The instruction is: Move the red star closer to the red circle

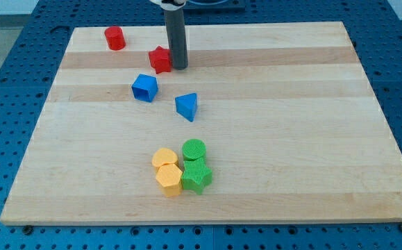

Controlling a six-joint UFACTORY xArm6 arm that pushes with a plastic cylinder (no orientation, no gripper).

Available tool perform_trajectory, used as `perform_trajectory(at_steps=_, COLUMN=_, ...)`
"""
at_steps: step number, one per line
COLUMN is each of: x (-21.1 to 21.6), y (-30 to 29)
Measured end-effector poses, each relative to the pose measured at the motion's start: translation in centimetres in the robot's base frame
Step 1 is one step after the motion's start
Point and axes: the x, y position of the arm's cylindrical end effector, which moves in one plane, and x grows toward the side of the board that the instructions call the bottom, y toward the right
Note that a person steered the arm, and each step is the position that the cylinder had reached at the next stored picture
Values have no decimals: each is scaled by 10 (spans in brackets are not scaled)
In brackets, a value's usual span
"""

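The red star (160, 60) sits near the top of the wooden board (291, 139), and everything else can be placed from it. The arm's rod, which holds nothing, has my tip (179, 67) pressed right against the star's right-hand side. The red circle (114, 37) lies up and to the left of the star, apart from it. Just below the star is a blue cube (144, 87), with a blue triangle (187, 106) lower and to the right. Far below the star, two yellow blocks (166, 169) huddle touching two green blocks (195, 165).
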Motion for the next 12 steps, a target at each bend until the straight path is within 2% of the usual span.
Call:
perform_trajectory(at_steps=1, x=2, y=6)
perform_trajectory(at_steps=2, x=25, y=39)
perform_trajectory(at_steps=5, x=-39, y=-46)
perform_trajectory(at_steps=7, x=-50, y=25)
perform_trajectory(at_steps=12, x=-49, y=33)
